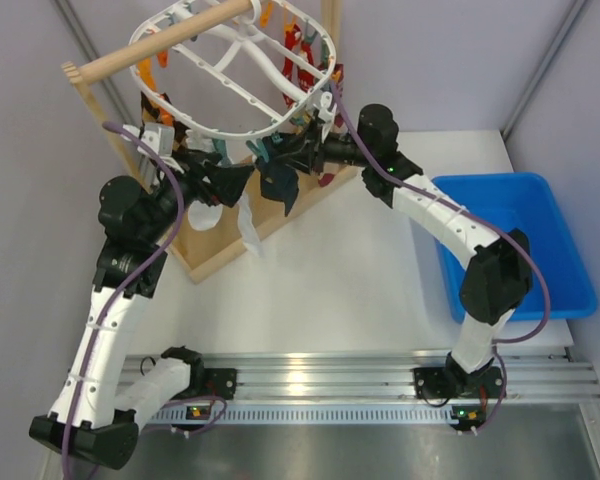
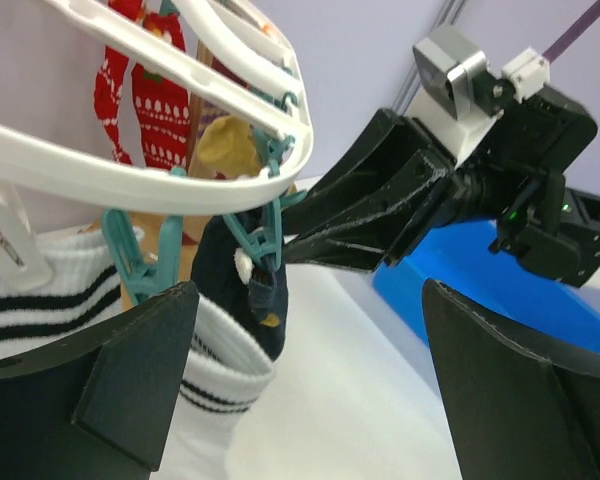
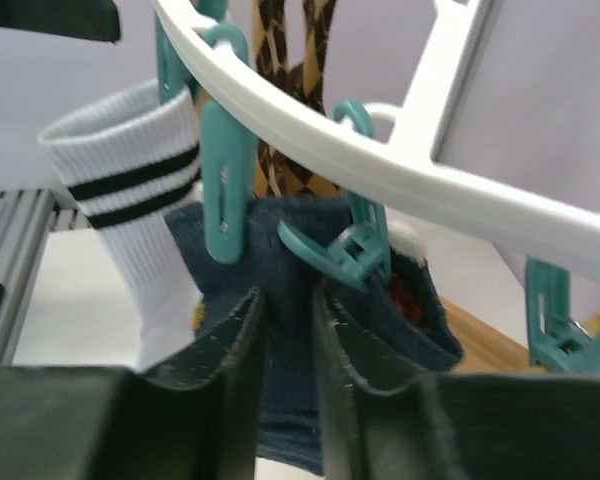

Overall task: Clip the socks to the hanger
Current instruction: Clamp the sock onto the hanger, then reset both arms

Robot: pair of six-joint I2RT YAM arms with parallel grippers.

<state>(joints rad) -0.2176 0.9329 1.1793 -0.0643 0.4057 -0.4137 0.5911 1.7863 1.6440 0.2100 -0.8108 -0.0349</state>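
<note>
While the navy sock (image 3: 185, 250) hangs below the near rim of the hanger (image 1: 230, 133), both arms meet at that rim, as the top view shows. We see the sock's upper edge at the mouth of 1 teal clip (image 3: 355, 250), which appears to have caught it. A 2nd teal clip (image 3: 225, 180) sits just beside it, and a white sock (image 3: 130, 180) with 2 black stripes hangs next along the rim. The left gripper (image 2: 308, 300) has its fingers spread wide and holds nothing, facing the clipped sock from close by. The right gripper (image 3: 290, 295) has its fingers nearly pressed together with navy fabric in the narrow gap. We cannot tell whether they pinch the fabric or merely flank it. We judge the sock to be light, soft and limp: it will fold, sag and slide through a loose hold, yet nothing in it can break. We would take hold of it at the cuff, close under the clip, where the doubled fabric gives the pads most to bite. A hold lower on the foot would likely let the top flop away from the clip's mouth. We expect the hanger to swing if the sock is tugged.
</note>
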